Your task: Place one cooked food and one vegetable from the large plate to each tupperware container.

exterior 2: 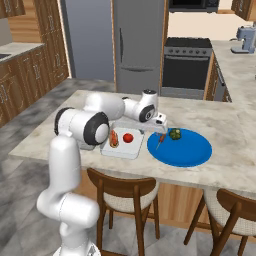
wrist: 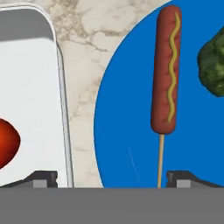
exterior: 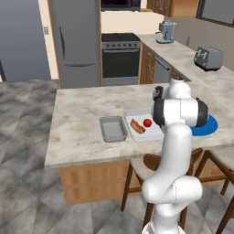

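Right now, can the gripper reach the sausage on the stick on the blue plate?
Probably yes. The gripper is open just above the sausage on the stick, which lies bare on the blue plate; nothing covers it, and the green vegetable lies apart.

I'm parked at a marble-topped island [exterior: 77,132] with wooden stools [exterior 2: 125,192] tucked under it. Grey stone-tile floor [exterior: 23,183], steel fridge [exterior: 75,41], black oven [exterior: 120,57], wood cabinets [exterior 2: 47,50], plus a toaster [exterior: 208,57] and coffee machine [exterior: 166,32].

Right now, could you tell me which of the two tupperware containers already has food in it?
The larger, shallow whitish container, nearer the blue plate: it holds the hot dog and the red tomato. The smaller grey container holds nothing.
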You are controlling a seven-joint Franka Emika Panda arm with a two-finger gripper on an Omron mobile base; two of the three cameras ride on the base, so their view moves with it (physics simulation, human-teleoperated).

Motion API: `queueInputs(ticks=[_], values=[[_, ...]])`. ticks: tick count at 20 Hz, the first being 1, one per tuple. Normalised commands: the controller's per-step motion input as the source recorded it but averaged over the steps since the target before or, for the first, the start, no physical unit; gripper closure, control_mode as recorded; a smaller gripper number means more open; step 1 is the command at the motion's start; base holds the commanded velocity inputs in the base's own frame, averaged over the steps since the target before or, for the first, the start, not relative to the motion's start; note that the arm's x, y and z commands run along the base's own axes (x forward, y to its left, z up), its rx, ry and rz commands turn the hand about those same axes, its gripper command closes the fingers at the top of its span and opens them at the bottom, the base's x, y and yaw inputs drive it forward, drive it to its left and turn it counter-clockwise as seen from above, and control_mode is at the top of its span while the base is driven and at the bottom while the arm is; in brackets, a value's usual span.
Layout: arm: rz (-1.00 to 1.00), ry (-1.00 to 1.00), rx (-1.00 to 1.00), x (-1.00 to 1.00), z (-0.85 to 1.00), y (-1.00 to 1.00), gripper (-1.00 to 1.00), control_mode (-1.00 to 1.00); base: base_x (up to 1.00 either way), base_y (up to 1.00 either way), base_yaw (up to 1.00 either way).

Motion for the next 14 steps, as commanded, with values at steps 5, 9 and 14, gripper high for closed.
queueInputs(ticks=[5,9,14], values=[[0.05,-0.03,0.01,0.2,-0.16,-0.38,-1.0,-1.0,0.0,0.0,0.0],[0.08,-0.03,0.05,0.31,-0.25,-0.27,-1.0,-1.0,0.0,0.0,0.0],[0.0,0.09,0.01,0.25,-0.04,-0.18,-1.0,-1.0,0.0,0.0,0.0]])
